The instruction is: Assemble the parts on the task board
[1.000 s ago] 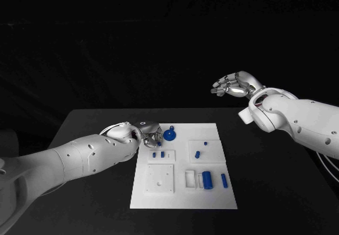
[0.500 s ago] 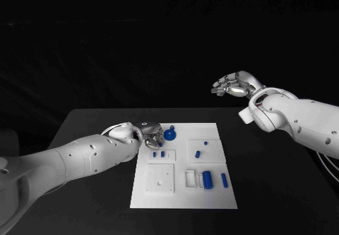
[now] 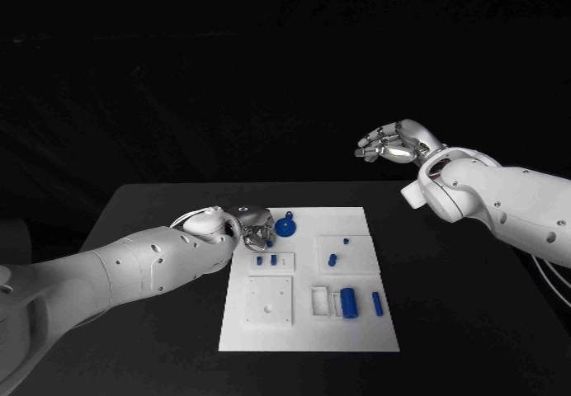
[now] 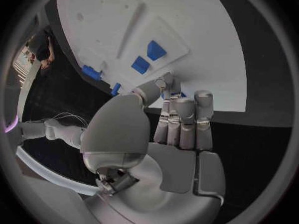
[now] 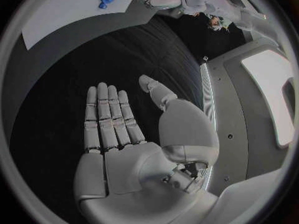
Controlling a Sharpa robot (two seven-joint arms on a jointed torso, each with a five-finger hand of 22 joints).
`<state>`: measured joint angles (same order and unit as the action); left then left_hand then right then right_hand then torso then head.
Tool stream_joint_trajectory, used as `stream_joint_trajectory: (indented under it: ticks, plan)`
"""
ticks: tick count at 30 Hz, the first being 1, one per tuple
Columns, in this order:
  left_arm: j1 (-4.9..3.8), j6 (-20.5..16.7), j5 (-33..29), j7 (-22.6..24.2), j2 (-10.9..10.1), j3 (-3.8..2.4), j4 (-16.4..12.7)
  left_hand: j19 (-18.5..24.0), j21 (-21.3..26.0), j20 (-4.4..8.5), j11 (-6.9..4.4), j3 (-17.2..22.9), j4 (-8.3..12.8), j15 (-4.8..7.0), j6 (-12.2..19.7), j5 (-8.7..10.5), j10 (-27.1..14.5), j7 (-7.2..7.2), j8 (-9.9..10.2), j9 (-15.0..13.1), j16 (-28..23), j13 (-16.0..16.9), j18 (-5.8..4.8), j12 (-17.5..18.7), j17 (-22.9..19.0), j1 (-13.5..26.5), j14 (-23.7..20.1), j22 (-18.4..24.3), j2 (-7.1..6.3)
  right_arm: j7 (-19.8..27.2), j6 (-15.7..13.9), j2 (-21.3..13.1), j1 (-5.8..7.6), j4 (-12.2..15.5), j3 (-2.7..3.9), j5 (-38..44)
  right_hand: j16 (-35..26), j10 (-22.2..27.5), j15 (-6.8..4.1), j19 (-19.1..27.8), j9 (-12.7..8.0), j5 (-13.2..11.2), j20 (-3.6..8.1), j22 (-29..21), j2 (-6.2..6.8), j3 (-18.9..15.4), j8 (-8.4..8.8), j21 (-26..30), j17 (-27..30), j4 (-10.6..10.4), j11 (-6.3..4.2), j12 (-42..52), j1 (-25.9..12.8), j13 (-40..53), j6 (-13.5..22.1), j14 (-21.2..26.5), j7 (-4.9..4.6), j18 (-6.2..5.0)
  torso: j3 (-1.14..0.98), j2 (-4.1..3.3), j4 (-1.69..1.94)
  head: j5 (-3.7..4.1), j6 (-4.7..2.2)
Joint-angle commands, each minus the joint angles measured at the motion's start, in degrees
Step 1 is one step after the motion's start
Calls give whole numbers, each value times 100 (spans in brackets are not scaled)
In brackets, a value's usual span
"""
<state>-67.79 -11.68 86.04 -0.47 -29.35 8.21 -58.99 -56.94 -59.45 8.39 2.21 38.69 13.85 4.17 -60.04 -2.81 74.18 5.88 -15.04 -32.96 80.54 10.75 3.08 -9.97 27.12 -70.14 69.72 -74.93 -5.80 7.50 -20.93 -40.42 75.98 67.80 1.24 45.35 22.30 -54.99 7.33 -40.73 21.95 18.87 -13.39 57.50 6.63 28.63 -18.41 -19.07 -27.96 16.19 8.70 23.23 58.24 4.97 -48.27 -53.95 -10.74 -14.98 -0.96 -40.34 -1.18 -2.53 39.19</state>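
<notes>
The white task board (image 3: 304, 334) lies mid-table with several blue parts on it. A round blue part (image 3: 285, 224) with a tab sits at the board's far left corner. My left hand (image 3: 251, 229) is right beside it, fingers curled down at the board's edge. In the left wrist view, the thumb and bent fingers (image 4: 184, 115) are close together over the board (image 4: 206, 45), and a bit of blue (image 4: 166, 94) shows at their tips. Whether it is pinched is unclear. My right hand (image 3: 393, 142) hangs high beyond the table's far right, part open and empty (image 5: 115, 134).
Two small blue pieces (image 3: 266, 260) lie just in front of the left hand, two more (image 3: 333, 261) in the right block. A blue cylinder (image 3: 349, 303) and a thin bar (image 3: 377, 303) lie near the front right. A white square plate (image 3: 270, 301) sits front left.
My left hand has edged slightly towards the round blue part. The right hand and the parts on the board have stayed where they were.
</notes>
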Motion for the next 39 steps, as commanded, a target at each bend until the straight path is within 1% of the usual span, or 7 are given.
stream_joint_trajectory:
  ticks: [1, 5, 7, 13, 20, 31, 39]
  plan:
    - [19, 134, 263, -60, 2, 34, -5, 2, -31, 93, -5, 7, 27, 12, -30, -10, 38, 1, -17, 12, 27, 5, 464, 11, -7, 15, 37, -56, 16, 65, 75, 1, -3, 0, 2, 32, -24, -36, 6, 18, -7, 15, -9, 10, -3, -12, -33, 28, 2, 0, -10, -40, 33, -10, -24, -25, 2, -2, -3, 0, 1, -1, -3]
    - [20, 20, 357, 3, 6, 106, -14, 8, -29, 97, -2, 13, 44, 10, -24, -9, 31, 2, -11, 21, 20, 7, 460, 18, -12, 7, 28, -55, 9, 64, 77, 2, -6, -7, 2, 32, -25, -37, 6, 18, -8, 15, -9, 10, -3, -13, -33, 28, 2, -1, -10, -40, 32, -12, -24, -26, 2, -2, -1, -2, 0, 0, 3]
    - [25, -40, 359, 25, 9, 121, -9, 10, -28, 98, -1, 16, 51, 9, -23, -9, 29, 3, -10, 24, 17, 8, 459, 21, -13, 4, 25, -55, 6, 64, 78, 1, -7, -7, 2, 32, -25, -37, 6, 18, -8, 15, -9, 10, -3, -13, -33, 28, 2, -1, -10, -40, 32, -12, -25, -26, 2, -2, 3, -3, -3, 4, 1]
    - [30, -237, 264, 110, -8, 123, -18, 8, -23, 103, 35, 31, 105, -25, 92, -7, -64, 48, 60, 80, 12, -3, 449, 89, -14, -24, 21, -47, -75, 64, 75, 2, -9, -12, 2, 32, -27, -38, 7, 18, -9, 16, -9, 10, -2, -15, -32, 29, 2, -2, -10, -41, 29, -15, -25, -26, 2, -2, 2, 0, 0, 11, 7]
    - [35, -438, 158, 182, -16, 122, -23, -8, -13, 66, 94, 44, 179, -82, 516, -7, -181, 212, 271, 195, 2, -20, 458, 192, -18, -102, 15, -32, -247, 64, 75, 3, -10, -12, 2, 32, -28, -38, 6, 19, -10, 16, -9, 11, -1, -16, -32, 29, 2, -2, -10, -41, 28, -18, -25, -26, 2, -2, 3, -1, 2, 18, 4]
    - [38, -471, 157, 101, -37, 122, 30, -6, 0, 27, 129, 57, 183, -116, 752, -7, -237, 192, 358, 252, -10, -28, 476, 262, -22, -150, -1, -22, -344, 44, 99, -2, -10, -13, 2, 34, -37, -31, 10, 27, -13, 13, -9, 11, 6, -18, -30, 35, 3, 5, -6, -47, 32, -27, -23, -18, 1, -2, 2, 0, 0, 15, -3]
    - [48, -525, 157, 83, -76, 118, 35, -5, 2, 23, 131, 71, 191, -119, 783, -9, -239, 192, 363, 258, -12, -26, 482, 272, -23, -183, -5, -21, -360, 6, 146, -34, -22, 7, 1, 173, -52, -16, 23, 42, -17, 11, -11, 10, 7, -17, -29, 46, 6, 14, 9, -60, 47, -43, -24, -4, 2, -1, 4, -1, -1, 21, -14]
